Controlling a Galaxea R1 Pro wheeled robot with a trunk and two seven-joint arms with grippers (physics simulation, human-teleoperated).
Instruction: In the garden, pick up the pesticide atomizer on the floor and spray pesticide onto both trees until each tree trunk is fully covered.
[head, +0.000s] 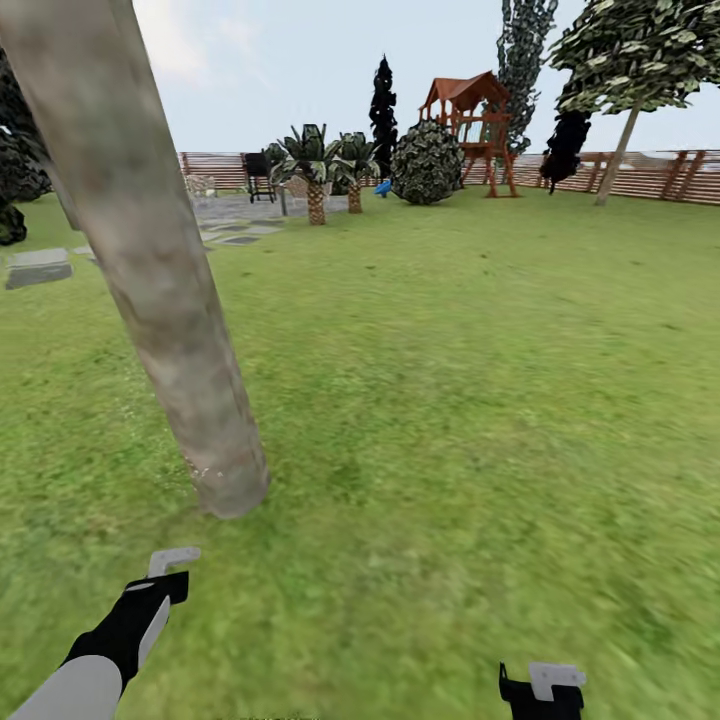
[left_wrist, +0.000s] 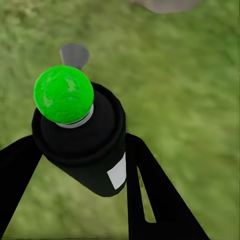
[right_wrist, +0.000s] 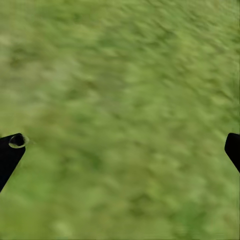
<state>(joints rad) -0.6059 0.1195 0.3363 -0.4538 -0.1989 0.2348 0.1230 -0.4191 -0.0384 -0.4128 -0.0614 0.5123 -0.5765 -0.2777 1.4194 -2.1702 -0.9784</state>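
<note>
Here, left gripper (left_wrist: 85, 165) clamping atomizer (left_wrist: 80, 137) (green-tipped), trunk (head: 150, 270) near.

The near trunk (head: 150, 260) runs off the top of the head view, crown unseen. The left arm (head: 100, 650) is cut by the bottom-left corner; the right gripper (head: 542, 690) by the bottom edge. In the left wrist view, a black can (left_wrist: 82, 145) hides the fingers' inner faces; a pale shape (left_wrist: 165, 5) is clipped at top. The grass (right_wrist: 120, 120) is blurred.
</note>
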